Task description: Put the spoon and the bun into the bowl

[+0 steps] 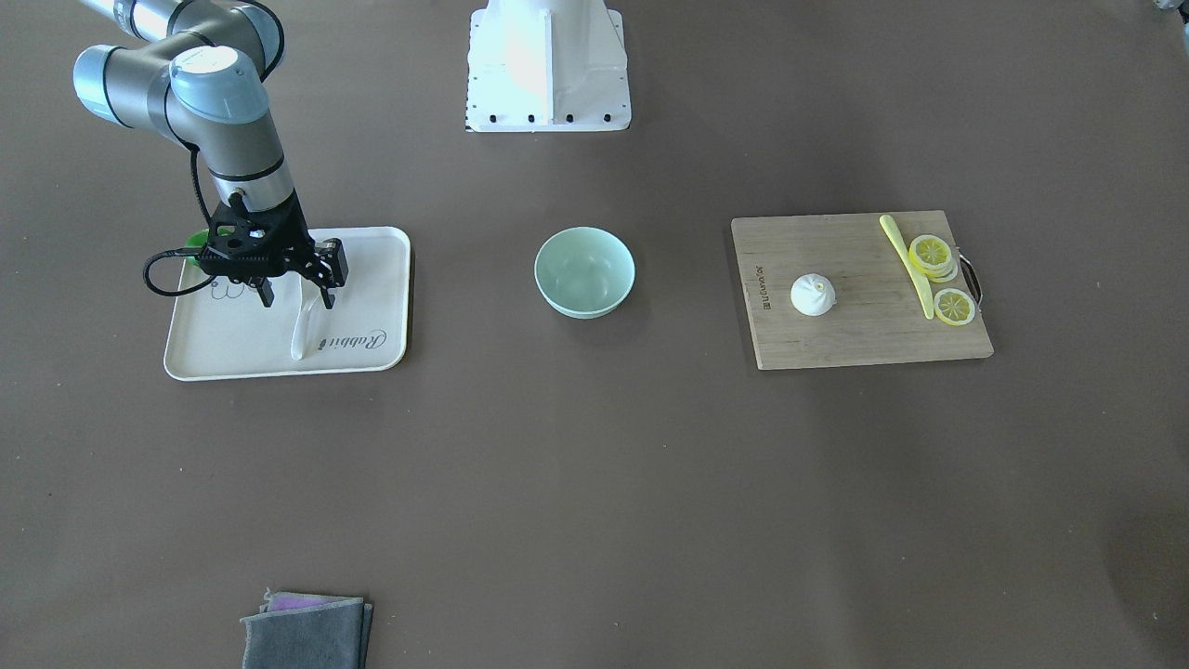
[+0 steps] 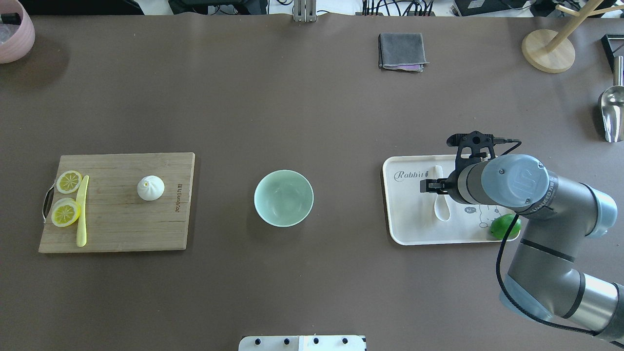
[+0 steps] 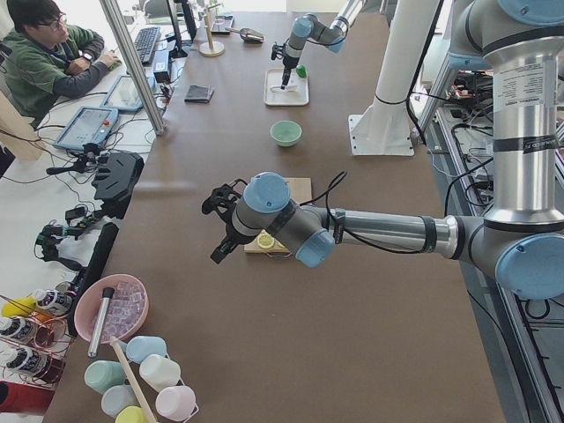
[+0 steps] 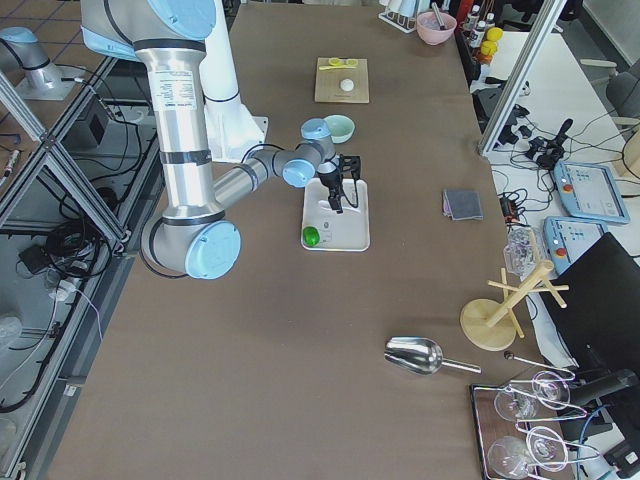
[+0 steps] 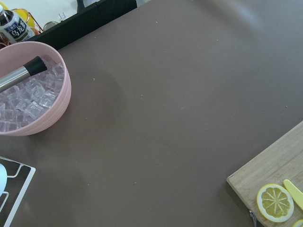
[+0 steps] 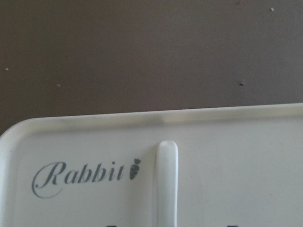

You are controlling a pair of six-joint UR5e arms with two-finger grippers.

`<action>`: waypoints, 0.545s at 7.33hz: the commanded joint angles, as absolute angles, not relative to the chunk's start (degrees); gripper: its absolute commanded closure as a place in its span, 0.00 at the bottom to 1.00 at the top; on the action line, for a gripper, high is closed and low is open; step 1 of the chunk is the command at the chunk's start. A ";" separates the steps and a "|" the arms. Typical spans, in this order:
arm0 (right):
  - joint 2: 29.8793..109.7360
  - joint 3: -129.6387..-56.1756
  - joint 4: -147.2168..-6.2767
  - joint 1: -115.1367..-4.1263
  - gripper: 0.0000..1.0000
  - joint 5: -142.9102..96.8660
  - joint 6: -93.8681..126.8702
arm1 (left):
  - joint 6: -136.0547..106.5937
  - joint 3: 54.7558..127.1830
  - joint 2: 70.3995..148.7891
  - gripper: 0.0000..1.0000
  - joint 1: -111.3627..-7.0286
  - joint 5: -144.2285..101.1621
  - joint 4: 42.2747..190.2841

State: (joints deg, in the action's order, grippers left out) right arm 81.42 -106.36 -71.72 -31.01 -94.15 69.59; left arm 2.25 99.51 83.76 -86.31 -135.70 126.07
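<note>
The white spoon (image 1: 299, 334) lies on the white tray (image 1: 372, 243), handle toward the operators' side. My right gripper (image 1: 297, 299) is open just above it, a finger on each side of the spoon near its scoop end. The right wrist view shows the spoon's handle (image 6: 167, 179) on the tray. The white bun (image 1: 813, 295) sits on the wooden cutting board (image 1: 864, 346). The mint-green bowl (image 1: 584, 272) stands empty mid-table between tray and board. My left gripper (image 3: 216, 231) shows only in the exterior left view, above the table near the board; I cannot tell if it is open.
A yellow-green knife (image 1: 908, 265) and lemon slices (image 1: 932, 253) lie on the board beside the bun. A green lime (image 2: 505, 226) sits on the tray's corner. A grey folded cloth (image 2: 401, 51) lies at the far edge. A pink bowl of ice (image 5: 28, 94) stands at the left end.
</note>
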 commanded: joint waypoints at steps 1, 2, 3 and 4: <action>81.04 -105.91 -71.72 -30.50 0.31 -93.60 69.52 | 2.37 99.49 83.76 0.02 -86.31 -135.70 126.12; 81.04 -105.39 -71.72 -30.06 0.33 -92.82 69.52 | 2.37 99.49 83.76 0.02 -86.31 -135.70 126.12; 81.04 -105.29 -71.81 -29.88 0.36 -92.64 69.52 | 2.37 99.49 83.76 0.02 -86.31 -135.70 126.12; 81.04 -105.29 -71.89 -29.71 0.43 -92.29 69.43 | 2.37 99.49 83.76 0.02 -86.31 -135.70 126.12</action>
State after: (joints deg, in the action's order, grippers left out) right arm 81.05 -105.40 -71.79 -29.98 -92.74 69.50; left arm 2.37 99.49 83.76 -86.31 -135.70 126.12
